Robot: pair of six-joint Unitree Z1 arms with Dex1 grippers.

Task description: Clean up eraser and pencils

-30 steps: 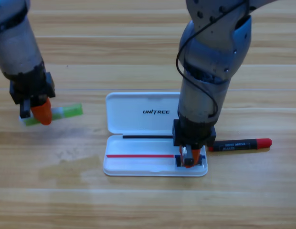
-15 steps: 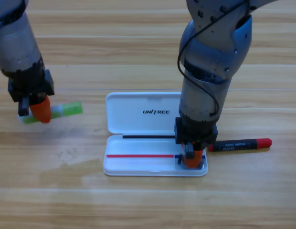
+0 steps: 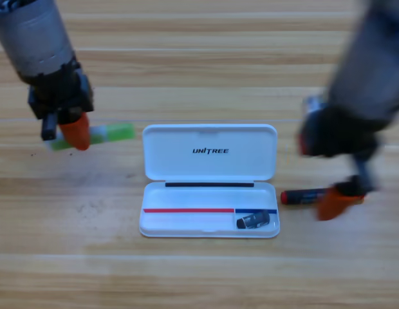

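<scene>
White plastic, the open pencil case lies at the middle of the wooden surface, its lid folded back and its tray toward the viewer. The eraser lies loose in the tray's right end, with nothing touching it.

The left hand hangs over the surface to the left of the case, its orange jaws closed on the pale-green stick. The stick points roughly sideways, its bright green end toward the case and its other end showing just past the jaws.

The right hand is to the right of the case, blurred, with an orange jaw high over the black marker. The marker lies flat on the surface just right of the tray, its near red end close to the case wall; its far end is covered by the jaw. This hand is wide open.
</scene>
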